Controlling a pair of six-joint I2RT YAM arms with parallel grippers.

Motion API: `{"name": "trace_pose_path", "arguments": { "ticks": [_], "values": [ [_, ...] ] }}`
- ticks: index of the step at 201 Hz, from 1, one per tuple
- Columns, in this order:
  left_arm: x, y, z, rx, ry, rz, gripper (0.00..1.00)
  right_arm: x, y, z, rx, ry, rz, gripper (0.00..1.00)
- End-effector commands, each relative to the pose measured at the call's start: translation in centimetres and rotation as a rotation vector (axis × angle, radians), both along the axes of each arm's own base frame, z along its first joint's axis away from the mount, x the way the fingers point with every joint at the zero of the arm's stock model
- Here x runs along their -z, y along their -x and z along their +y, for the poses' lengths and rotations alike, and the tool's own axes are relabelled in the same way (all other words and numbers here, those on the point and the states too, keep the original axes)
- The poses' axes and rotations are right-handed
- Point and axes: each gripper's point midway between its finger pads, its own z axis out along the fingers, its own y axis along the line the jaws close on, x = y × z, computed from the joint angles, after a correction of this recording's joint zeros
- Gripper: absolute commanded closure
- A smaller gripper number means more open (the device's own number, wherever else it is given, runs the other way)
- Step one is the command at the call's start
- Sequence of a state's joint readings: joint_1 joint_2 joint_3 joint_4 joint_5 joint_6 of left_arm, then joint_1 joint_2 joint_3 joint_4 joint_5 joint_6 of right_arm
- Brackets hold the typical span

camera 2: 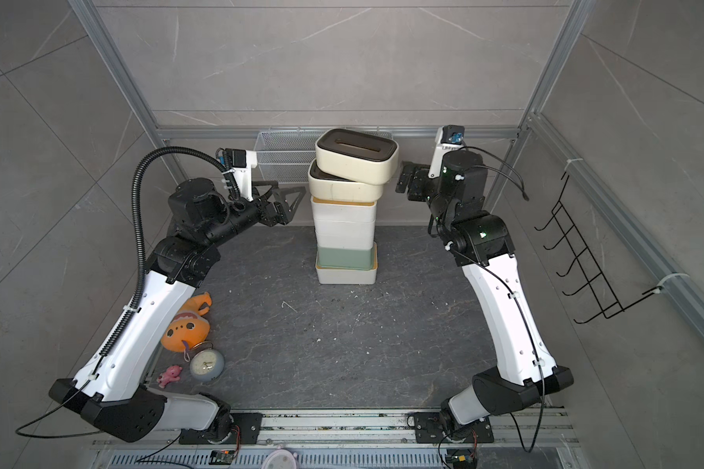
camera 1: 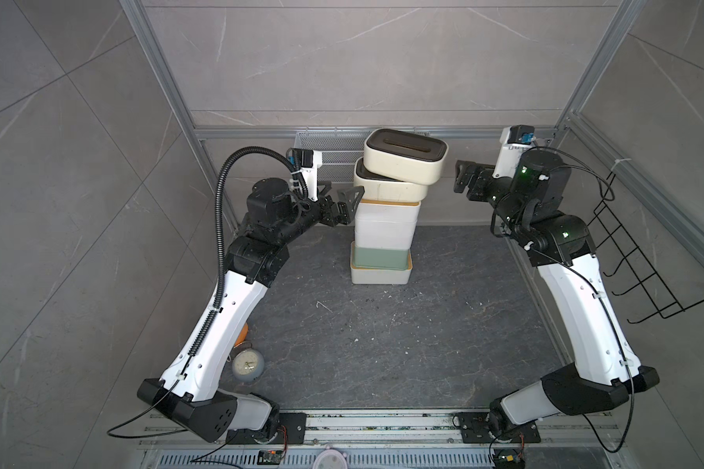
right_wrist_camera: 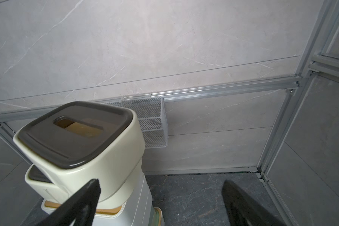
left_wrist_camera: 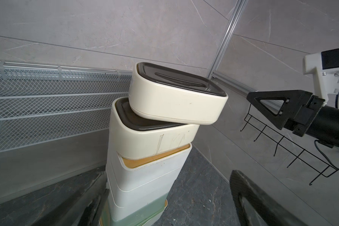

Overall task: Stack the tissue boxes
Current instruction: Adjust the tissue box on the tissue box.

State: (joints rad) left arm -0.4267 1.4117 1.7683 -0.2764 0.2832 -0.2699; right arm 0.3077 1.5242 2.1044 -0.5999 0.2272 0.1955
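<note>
Two cream tissue boxes [camera 1: 405, 160] top the stack [camera 1: 385, 227], uppermost askew

The left arm [camera 1: 220, 325] and right arm [camera 1: 578, 308] wear glossy white shells between matte black joint housings. A black corrugated hose [camera 1: 220, 211] follows the left arm. A thin black cable [camera 1: 598, 293] and green lights [camera 1: 523, 170] mark the right. The left gripper [camera 1: 344, 189] and right gripper [camera 1: 460, 176] have black triangular cut-out fingers.

Robotics lab test cell: a dark stone-look desk [camera 1: 383, 345] is enclosed by grey panels [camera 1: 342, 61] held in an aluminium frame [camera 1: 261, 132]. A left arm [camera 1: 220, 325] and a right arm [camera 1: 586, 316] are bolted to a metal rail [camera 1: 383, 426] at 6 o'clock. A mesh basket [camera 1: 330, 150] is hung at 12 o'clock.
</note>
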Motion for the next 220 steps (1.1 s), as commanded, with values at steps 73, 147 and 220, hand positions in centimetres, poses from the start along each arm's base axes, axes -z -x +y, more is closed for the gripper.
{"name": "trace_pose_path", "arguments": {
  "ticks": [73, 147, 220],
  "values": [
    [-2.5, -3.9, -0.4, 0.141, 0.057, -0.02, 0.0, 0.3, -2.7, -0.3, -0.288, -0.329, 0.043, 0.0],
    [-4.2, -6.0, -2.0, 0.274, 0.094, -0.042, 0.0, 0.2, -3.6, 2.5, -0.54, -0.459, 0.028, 0.01],
    [-4.3, -8.1, -3.1, 0.349, 0.13, -0.026, 0.0, 2.1, -4.0, 6.7, -0.607, -0.401, 0.087, 0.15]
  ]
}}
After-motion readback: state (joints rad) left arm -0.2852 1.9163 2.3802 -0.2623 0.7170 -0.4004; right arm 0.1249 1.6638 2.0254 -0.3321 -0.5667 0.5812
